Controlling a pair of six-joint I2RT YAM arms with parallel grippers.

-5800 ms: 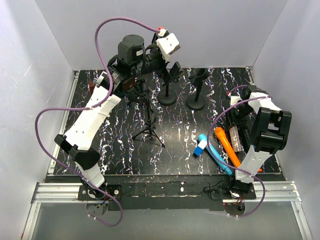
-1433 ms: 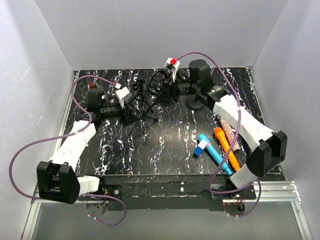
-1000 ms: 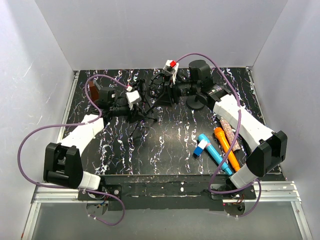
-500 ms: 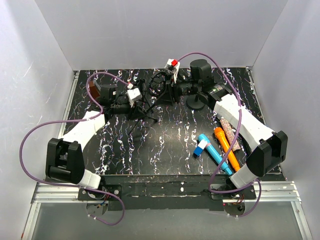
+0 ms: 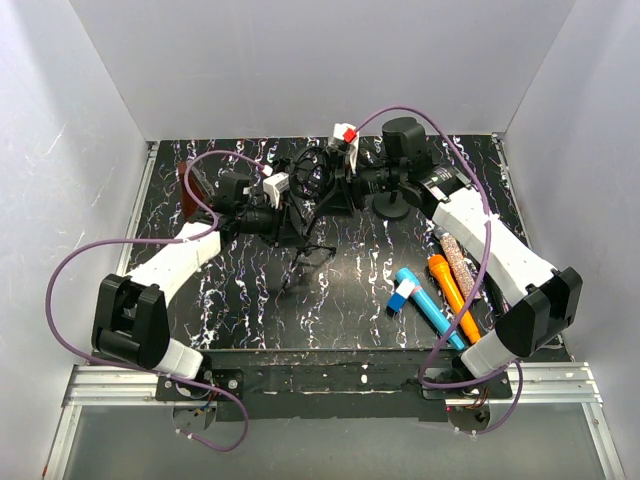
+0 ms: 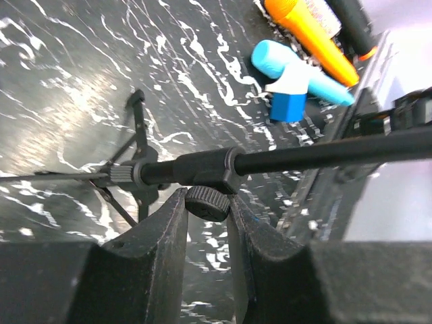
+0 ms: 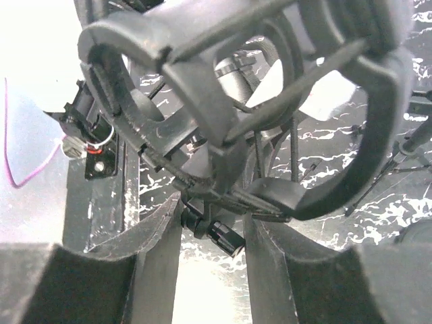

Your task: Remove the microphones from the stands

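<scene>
The left tool is clamped shut on the black knurled knob at the collar of the thin black tripod stand. The stand's black pole runs crosswise to the fingers. The right tool has its jaws partly apart on either side of a small black screw. Whether the pads bear on the screw I cannot tell. Just past that screw sits the black ring-shaped shock mount at the head of the stand. Through its cage shows a grey cylinder, probably the microphone, though too little of it shows to be sure. In the top view the stand's long axis runs from its legs on the near side to the mount on the far side, with the left tool between. It may be upright or leaning; the views do not settle that. The right tool is clearly nearer the mount, so the freeing looks like its job while the left braces the pole. On the black white-veined table I count one tripod stand and one plainly seen round-based stand. There are also four loose microphones: light blue, orange, brown speckled and black. A blue-and-white block touches the blue one.
</scene>
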